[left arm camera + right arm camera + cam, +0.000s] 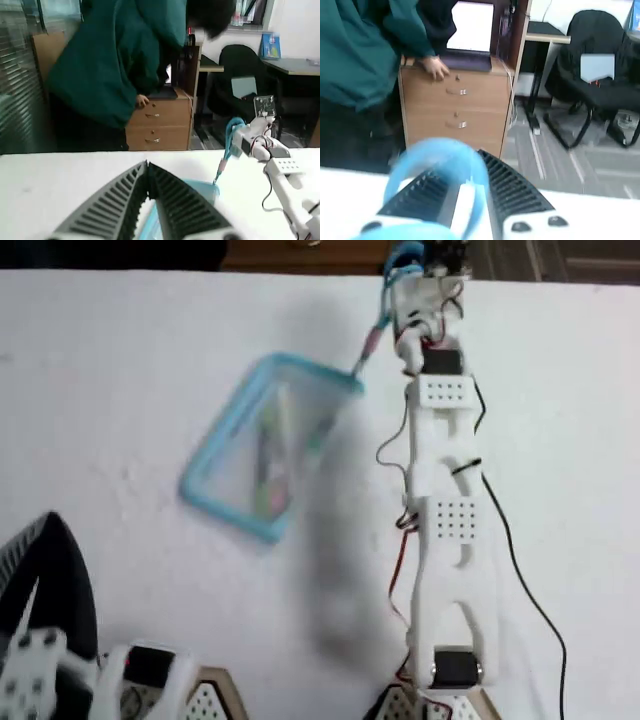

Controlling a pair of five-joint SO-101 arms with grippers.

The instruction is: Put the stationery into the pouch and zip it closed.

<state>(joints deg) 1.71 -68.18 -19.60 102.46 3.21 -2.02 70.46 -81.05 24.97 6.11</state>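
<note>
A clear pouch with a light-blue border lies tilted on the white table, with pens and other stationery inside it. Its blue strap runs from the pouch's far corner up to my right gripper, which is shut on it near the table's far edge. In the right wrist view the strap loops around that gripper. My left gripper hangs at the near left, shut and holding nothing. Its left wrist view looks past the gripper to the pouch and the strap.
The right arm stretches along the table right of the pouch, with loose cables beside it. Beyond the far edge stand a wooden drawer cabinet and a black chair. A person in a green top leans there.
</note>
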